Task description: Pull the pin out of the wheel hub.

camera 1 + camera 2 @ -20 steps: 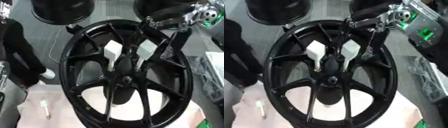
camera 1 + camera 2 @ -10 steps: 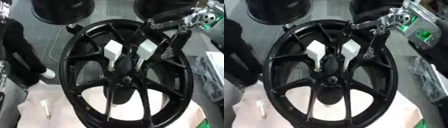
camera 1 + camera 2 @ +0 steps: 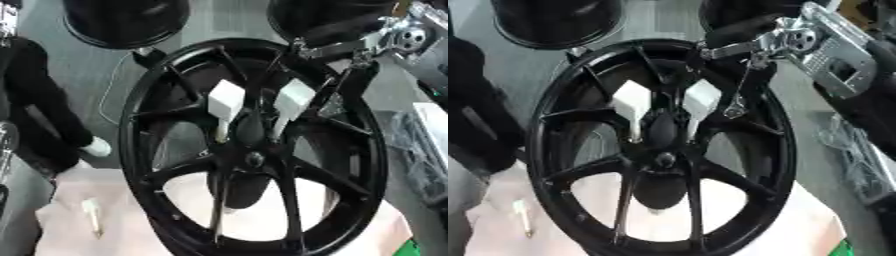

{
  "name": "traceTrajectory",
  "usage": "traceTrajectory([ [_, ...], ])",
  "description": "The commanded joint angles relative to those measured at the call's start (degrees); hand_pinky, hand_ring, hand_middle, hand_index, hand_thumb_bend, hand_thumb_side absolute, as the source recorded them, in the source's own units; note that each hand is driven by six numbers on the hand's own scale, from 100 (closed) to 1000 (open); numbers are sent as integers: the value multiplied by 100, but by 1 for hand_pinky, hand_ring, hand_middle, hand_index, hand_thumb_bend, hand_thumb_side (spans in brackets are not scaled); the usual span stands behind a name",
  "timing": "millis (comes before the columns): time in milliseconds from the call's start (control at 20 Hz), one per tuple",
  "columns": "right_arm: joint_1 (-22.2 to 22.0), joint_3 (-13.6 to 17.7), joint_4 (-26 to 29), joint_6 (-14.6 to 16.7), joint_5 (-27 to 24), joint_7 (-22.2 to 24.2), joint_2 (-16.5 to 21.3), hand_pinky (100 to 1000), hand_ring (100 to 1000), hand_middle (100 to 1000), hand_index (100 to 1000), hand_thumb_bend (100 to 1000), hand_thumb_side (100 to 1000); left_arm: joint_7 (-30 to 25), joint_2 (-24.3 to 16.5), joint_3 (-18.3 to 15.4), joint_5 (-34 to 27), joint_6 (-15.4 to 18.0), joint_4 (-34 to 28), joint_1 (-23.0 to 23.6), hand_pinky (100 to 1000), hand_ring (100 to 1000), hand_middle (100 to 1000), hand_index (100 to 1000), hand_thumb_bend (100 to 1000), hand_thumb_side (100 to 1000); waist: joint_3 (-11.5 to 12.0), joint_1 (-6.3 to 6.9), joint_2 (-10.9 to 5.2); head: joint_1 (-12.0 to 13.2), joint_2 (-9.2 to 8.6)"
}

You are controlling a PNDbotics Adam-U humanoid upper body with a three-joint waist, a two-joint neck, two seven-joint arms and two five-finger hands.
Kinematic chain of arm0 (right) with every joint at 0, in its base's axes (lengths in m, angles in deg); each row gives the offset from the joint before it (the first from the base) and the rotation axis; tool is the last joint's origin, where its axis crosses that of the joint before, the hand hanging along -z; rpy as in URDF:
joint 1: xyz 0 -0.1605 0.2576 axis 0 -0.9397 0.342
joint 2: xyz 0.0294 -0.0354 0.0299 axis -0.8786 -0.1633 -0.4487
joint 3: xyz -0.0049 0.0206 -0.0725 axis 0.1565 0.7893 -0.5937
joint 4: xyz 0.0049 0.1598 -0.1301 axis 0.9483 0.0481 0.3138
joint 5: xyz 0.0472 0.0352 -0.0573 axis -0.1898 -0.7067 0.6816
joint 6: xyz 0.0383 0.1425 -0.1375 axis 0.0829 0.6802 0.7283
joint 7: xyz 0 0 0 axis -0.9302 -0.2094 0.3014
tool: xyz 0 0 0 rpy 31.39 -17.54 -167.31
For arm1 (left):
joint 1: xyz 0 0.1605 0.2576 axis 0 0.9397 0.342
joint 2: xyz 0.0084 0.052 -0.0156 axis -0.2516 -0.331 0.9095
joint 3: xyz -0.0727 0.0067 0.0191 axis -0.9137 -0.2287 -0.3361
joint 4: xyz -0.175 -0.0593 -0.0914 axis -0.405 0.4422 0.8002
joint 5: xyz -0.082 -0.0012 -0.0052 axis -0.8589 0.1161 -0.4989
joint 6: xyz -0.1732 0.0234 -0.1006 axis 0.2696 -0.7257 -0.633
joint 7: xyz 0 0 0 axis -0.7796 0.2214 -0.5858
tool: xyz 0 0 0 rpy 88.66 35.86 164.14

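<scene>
Black-and-silver right hand [image 3: 750, 75]: mine, reaching in from the upper right over the rim, fingers pointing down beside the right-hand pin; whether they are curled or straight I cannot tell.
Left hand: partly in view at the left edge.
Pins: two white pins with blocky heads stand in the hub, the right pin [image 3: 291, 102] just beside my fingers, the left pin [image 3: 225, 101] further off, both stems still seated.
Wheel hub [image 3: 252, 159]: black, multi-spoked, standing tilted and filling most of the view (its lower rim rests over pale cloth [image 3: 70, 210]).
Step in hand, as I judge it: closing on the right pin's head.
Doing it well: get fingers and thumb on opposite faces of the head, then draw straight along the stem's line, not sideways against the spokes.
Loose item: small pale stick [image 3: 522, 216] on the cloth, well apart from the hub.
</scene>
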Motion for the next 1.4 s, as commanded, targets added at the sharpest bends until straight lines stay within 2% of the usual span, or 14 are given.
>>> traceTrajectory([
  [50,103,94,-12,-45,-80,-31,67,825,726,555,676,383,100,-10,-100,2,-3,-5,-91,-92,749,835,669,666,446,492,6,34,-84,-3,-18],
  [400,100,83,-34,-49,-88,16,48,818,687,479,624,366,100,-10,-100,2,-1,-7,-94,-101,749,836,669,666,445,492,12,33,-83,-1,-23],
  [600,100,91,-71,-38,-60,16,35,816,681,467,613,357,100,-12,-101,5,-2,-9,-92,-101,749,836,669,666,445,492,12,34,-81,-2,-21],
  [700,101,101,-96,-59,-62,-4,26,810,655,421,568,325,100,-13,-103,7,-3,-11,-91,-99,749,836,669,666,444,493,11,35,-80,-6,-14],
  [1100,121,166,-101,-356,-70,-321,26,792,611,346,495,350,100,-11,-107,3,-1,-11,-89,-93,749,837,669,667,444,492,4,28,-96,-11,-9],
  [1400,176,362,322,-670,-266,-409,207,789,591,323,474,349,100,-8,-118,-2,3,-7,-85,-72,749,837,669,667,444,492,-21,16,-122,-4,11],
])
